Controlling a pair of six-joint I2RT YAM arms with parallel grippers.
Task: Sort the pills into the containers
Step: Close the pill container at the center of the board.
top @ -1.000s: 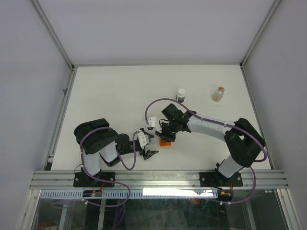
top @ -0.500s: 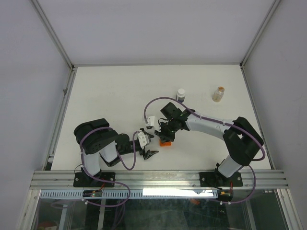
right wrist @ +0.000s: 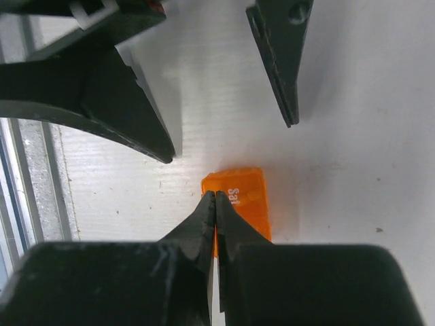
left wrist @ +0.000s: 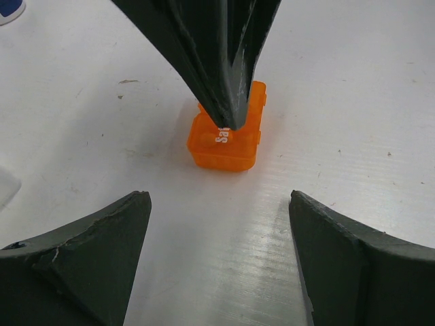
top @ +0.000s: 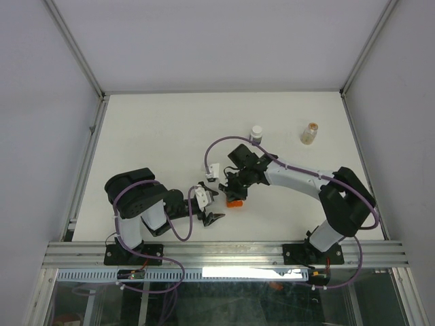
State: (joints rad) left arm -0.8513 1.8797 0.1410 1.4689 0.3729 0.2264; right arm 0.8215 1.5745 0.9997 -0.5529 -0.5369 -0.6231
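Observation:
A stubby translucent orange pill box with white lettering lies on the white table between the two arms. My right gripper is shut, and its joined tips rest on the box's top at one edge. My left gripper stands open and low over the table, facing the box a short way off, with nothing between its fingers. The white bottle and the clear vial stand upright farther back. No pills show in any view.
The table's metal rail runs along the near edge behind the arm bases. White walls close in the left, right and back sides. A bit of something blue and white shows at the corner of the left wrist view.
The right arm's wrist has edged slightly to the left over the orange box. The left arm and the containers have not moved.

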